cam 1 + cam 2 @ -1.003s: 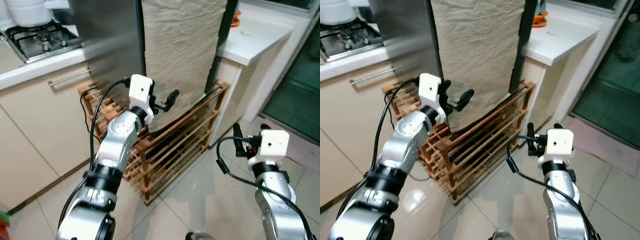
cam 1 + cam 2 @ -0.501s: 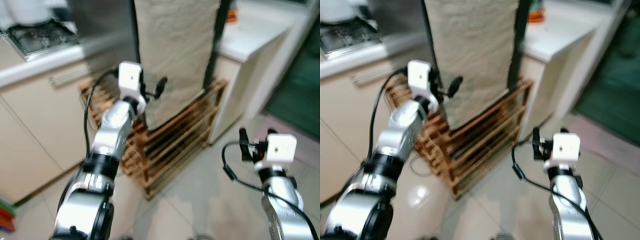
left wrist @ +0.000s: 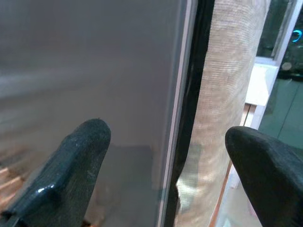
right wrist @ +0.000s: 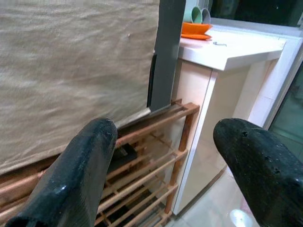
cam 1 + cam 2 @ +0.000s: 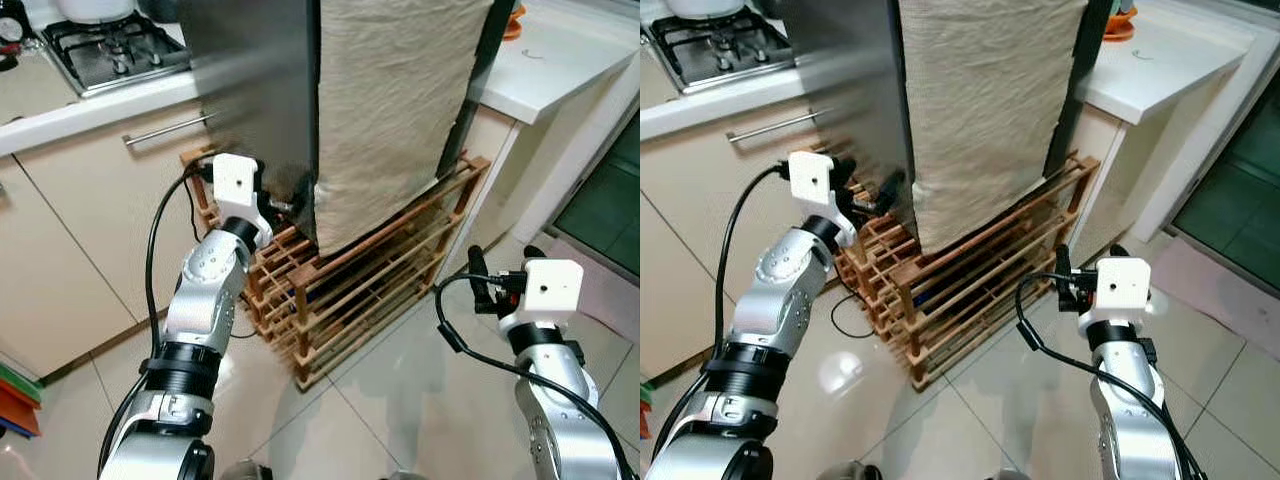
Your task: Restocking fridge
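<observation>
Jaws on both grippers stand wide apart and hold nothing. At mid-left of the left eye view, the left gripper [image 5: 285,205] is pushed up to the lower corner of the fridge [image 5: 255,90], right at the dark seam where the steel side meets the cloth [image 5: 395,100] hung over the front. Its wrist view looks straight along that seam, with 1 finger [image 3: 71,165] over the steel and the other over the cloth side. The right gripper [image 5: 478,285] hangs at lower right above the floor [image 5: 400,400], well apart from the fridge and pointing toward the rack [image 5: 380,270] beneath it.

Risks, as I judge them: the door looks shut, so restocking has not begun, and the edge to pull is bare right beside the cloth. A finger could snag the fabric and drag it instead of catching the door. Steel is smooth, so a grip there may slip. The left arm's cable [image 5: 160,240] loops close to the rack's posts and could catch on 1. Since the fridge stands on the slatted rack, a hard pull low down might rock it.

No brand, label or writing can be read anywhere
</observation>
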Tool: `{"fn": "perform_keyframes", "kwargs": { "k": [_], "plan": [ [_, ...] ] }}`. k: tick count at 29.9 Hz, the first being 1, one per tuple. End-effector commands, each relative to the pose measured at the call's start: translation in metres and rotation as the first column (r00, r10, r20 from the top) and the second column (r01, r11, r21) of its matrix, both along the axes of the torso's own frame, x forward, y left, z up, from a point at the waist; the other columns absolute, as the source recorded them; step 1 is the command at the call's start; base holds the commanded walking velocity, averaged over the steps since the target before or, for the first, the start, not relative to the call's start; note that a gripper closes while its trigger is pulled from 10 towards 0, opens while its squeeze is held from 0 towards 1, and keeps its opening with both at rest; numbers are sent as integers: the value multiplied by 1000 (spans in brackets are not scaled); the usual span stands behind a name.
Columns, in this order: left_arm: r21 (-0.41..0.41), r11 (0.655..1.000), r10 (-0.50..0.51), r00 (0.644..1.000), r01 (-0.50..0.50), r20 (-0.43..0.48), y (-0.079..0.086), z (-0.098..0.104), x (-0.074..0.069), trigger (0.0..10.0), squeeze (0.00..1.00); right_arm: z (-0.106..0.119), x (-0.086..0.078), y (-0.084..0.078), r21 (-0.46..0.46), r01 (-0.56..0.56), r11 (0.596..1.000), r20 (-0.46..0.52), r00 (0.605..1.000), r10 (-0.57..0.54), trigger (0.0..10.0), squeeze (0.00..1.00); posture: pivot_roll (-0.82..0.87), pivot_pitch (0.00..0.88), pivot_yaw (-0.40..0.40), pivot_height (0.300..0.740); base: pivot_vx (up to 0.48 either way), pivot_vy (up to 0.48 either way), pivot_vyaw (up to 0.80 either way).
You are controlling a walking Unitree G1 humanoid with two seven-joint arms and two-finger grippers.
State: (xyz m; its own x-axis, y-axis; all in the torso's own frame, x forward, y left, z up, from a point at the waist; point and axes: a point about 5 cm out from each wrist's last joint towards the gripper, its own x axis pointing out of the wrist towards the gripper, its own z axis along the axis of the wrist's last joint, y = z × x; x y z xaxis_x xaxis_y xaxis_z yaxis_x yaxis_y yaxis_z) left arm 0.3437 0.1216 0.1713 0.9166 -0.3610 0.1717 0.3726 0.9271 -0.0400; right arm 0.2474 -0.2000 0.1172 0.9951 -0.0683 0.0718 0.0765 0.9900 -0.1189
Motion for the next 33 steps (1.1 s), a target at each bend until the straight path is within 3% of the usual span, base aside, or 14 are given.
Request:
{"fn": "perform_keyframes", "kwargs": {
  "k": [1,5,12,15,20,29,33],
  "plan": [
    [23,1000,-14,1000,13,24,-2,5,-2,10000,0,0,1,-3,0,9,1000,-5,1000,-9,10000,0,-149,0,-2,732,0,480,-738],
    [88,996,-22,999,20,25,-5,6,2,10000,0,0,2,-1,-4,-3,1000,-1,1000,3,10000,0,-150,0,-1,732,0,480,-684],
    [91,994,-59,998,56,26,-14,9,2,10000,0,-3,3,-1,-13,1,1000,-13,1000,-2,10000,0,-152,0,0,732,37,449,-684],
    [110,991,-74,997,70,35,-20,9,1,10000,0,-2,3,-1,-10,-4,1000,-2,1000,4,10000,0,-154,0,0,732,0,0,0],
    [62,991,-125,990,121,66,-29,13,-5,10000,0,-4,4,-2,-6,-1,1000,-2,1000,1,10000,0,-156,0,4,732,0,-54,0],
    [38,991,-134,989,132,63,-29,12,-7,10000,0,-8,3,-2,-4,0,1000,-10,1000,0,10000,0,-153,0,7,732,28,-398,0],
    [40,995,-92,995,91,44,-26,11,-4,10000,0,-9,2,-1,-4,-1,1000,-14,1000,1,10000,0,-155,0,9,732,76,-67,0]
  ]
}}
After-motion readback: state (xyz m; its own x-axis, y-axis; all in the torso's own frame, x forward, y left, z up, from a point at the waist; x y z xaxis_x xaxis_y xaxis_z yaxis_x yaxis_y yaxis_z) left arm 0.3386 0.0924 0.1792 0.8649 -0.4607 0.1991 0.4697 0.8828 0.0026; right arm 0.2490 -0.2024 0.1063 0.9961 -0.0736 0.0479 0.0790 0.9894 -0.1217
